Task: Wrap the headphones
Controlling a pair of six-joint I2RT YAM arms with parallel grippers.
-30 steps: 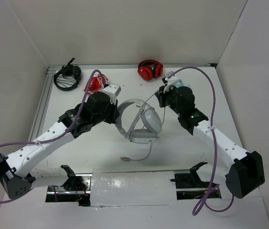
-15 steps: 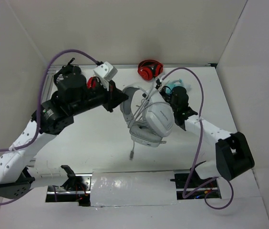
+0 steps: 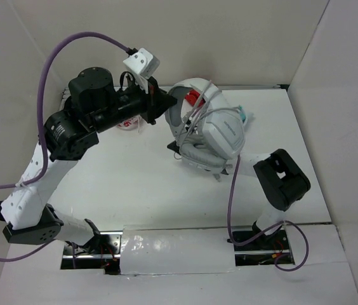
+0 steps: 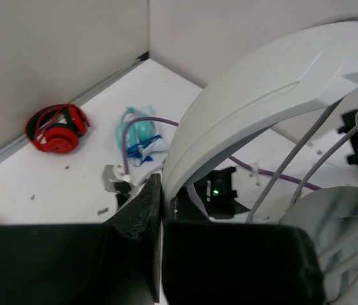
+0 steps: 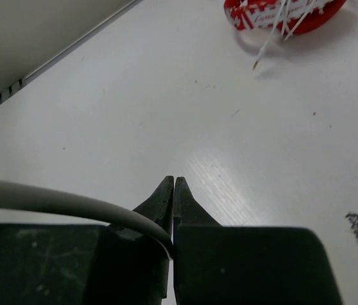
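The large white headphones (image 3: 220, 133) hang in the air over the back middle of the table. My left gripper (image 3: 162, 103) is shut on their wide headband (image 4: 261, 89), which runs down between its fingers (image 4: 144, 210). Thin grey cable strands (image 4: 293, 159) cross the earcups. In the top view my right arm (image 3: 280, 178) is folded low beneath the headphones and its gripper is mostly hidden. In the right wrist view my right gripper (image 5: 174, 181) points nearly level across the table, shut, with the grey cable (image 5: 52, 200) pinched at the base of its jaws.
Red headphones (image 4: 55, 130) and small light-blue headphones (image 4: 138, 133) lie near the back wall. A red-and-white item (image 5: 280, 13) sits on the table at the back left (image 3: 128, 122). White walls close in the table on three sides.
My left arm has lifted the headphones off the table, up and toward the back right. My right arm has folded in under them, and its jaws opened briefly and shut again on the cable.
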